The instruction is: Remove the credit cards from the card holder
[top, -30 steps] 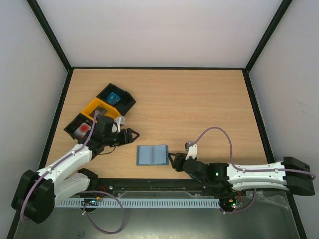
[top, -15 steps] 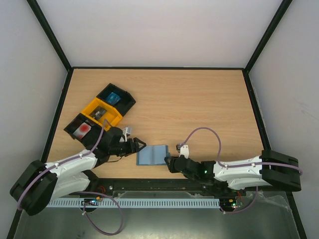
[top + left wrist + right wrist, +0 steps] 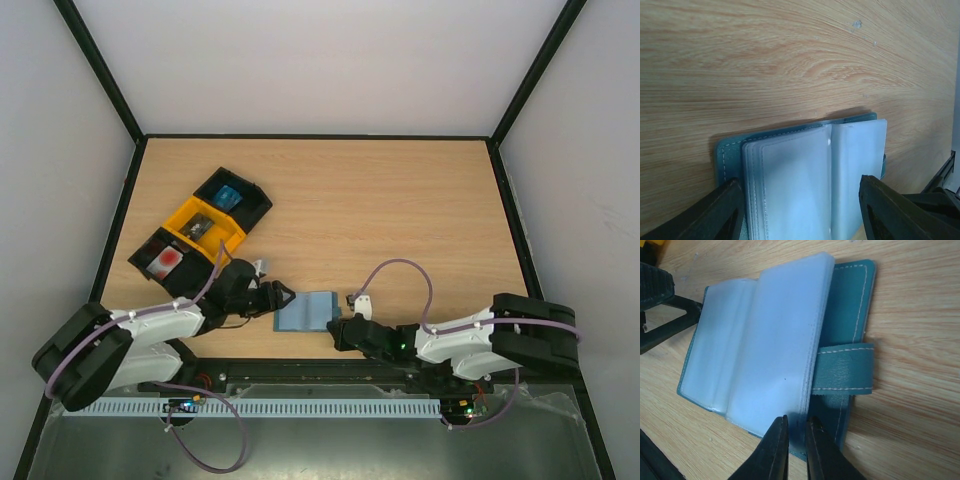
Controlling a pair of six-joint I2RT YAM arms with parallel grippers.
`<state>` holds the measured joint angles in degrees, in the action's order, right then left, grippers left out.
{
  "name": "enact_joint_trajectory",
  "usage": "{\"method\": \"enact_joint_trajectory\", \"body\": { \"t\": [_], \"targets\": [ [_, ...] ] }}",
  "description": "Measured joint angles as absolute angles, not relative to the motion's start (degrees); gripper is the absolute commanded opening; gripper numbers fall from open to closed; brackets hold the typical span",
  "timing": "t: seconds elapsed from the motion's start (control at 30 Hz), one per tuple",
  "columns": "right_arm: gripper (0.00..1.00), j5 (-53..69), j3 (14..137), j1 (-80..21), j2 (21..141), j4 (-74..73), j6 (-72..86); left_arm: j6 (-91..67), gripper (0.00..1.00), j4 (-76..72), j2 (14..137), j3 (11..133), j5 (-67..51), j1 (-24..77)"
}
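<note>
Right gripper (image 3: 797, 440): jaws pressed nearly together, nipping the near edge of the card holder (image 3: 308, 310). The wrist view shows the sleeve stack and the teal cover edge sitting in the slim gap between the two fingers (image 3: 775, 450). The holder lies open and flat on the table (image 3: 400, 200), close to the near edge and between the two arms. Its frosted plastic sleeves (image 3: 775, 330) face up and the side tab (image 3: 845, 367) is folded over the right-hand edge. The sleeves are too cloudy to tell what's in them. Left gripper (image 3: 800, 180): jaws spread wide and low at the holder's left side, one finger at the stitched cover corner and the other by the far half of the sleeves. It isn't gripping anything, and I can't tell whether the fingertips touch the cover. Further back on the left is a diagonal row of three trays. The nearest black tray (image 3: 143, 250) holds what looks like a white card with red marks (image 3: 167, 258). The yellow tray (image 3: 185, 213) holds a dark grey card (image 3: 203, 228), too small to be sure of. The far black tray (image 3: 262, 207) holds a blue item (image 3: 228, 197). All three are well apart from the holder.
</note>
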<state>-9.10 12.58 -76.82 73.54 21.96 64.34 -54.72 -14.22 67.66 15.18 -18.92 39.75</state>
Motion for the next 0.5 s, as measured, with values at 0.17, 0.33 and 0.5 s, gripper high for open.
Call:
{"method": "enact_joint_trajectory", "body": {
  "t": [0.17, 0.33, 0.5],
  "targets": [
    [0.08, -8.7, 12.3, -76.8, 75.3, 25.0, 65.1, -55.5, 0.48, -17.4, 69.8, 15.0, -16.8, 40.9],
    [0.07, -8.4, 12.0, -76.7, 75.6, 26.1, 65.3, -56.8, 0.42, -19.8, 71.9, 15.0, -15.3, 43.2],
    [0.07, -8.4, 11.4, -76.7, 75.9, 27.6, 65.8, -59.0, 0.36, -20.7, 72.1, 15.0, -15.5, 45.7]
  ]
}}
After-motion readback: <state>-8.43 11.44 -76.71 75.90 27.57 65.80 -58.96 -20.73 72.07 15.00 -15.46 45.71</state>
